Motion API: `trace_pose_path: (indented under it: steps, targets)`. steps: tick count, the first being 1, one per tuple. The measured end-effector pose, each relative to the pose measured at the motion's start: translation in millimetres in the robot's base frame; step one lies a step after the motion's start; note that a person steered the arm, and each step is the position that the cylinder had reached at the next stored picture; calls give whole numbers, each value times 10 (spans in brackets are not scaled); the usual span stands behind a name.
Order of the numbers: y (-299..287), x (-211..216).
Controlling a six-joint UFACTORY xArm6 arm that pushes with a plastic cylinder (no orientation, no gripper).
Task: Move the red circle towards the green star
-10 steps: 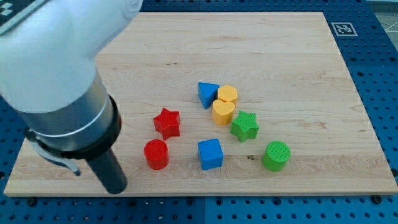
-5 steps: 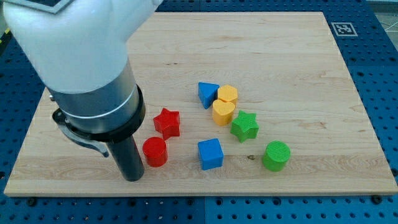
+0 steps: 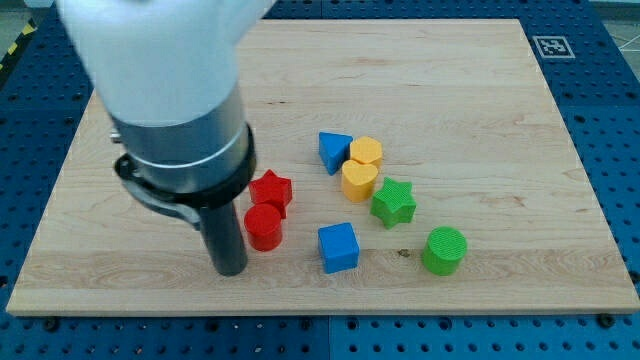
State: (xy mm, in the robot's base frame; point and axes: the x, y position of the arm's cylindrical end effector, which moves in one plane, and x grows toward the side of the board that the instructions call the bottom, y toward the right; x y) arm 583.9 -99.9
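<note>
Item: our tip. It sits on the table in the lower left of the frame, just beside the red circle, at that block's lower-left flank; contact looks likely but we cannot confirm it. We carry no fingers, only a dark rod, so nothing is spread or pinched.

Item: red circle. It stands left of centre, touching or almost touching the red star directly above it.

Item: green star. It lies right of centre, to the right of the red circle and slightly higher in the frame, with a yellow heart against its upper-left side.

Item: governing relation. The red circle lies up and to the right of our tip, and the green star lies further right along a flatter line. We judge a push from the circle's left side, heading right, to be what the move calls for.

Item: obstacles. The blue cube sits just below that path, and we judge a low push may clip it.

Item: others. Blue triangle, yellow hexagon, green circle.
</note>
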Motion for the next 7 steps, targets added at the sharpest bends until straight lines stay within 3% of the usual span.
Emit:
trace_pose_path:
  steps: [1, 3, 4, 5, 7]
  targets:
    - [-101, -160]
    - [237, -239]
    - [-128, -109]
    - [-131, -192]
    - [316, -382]
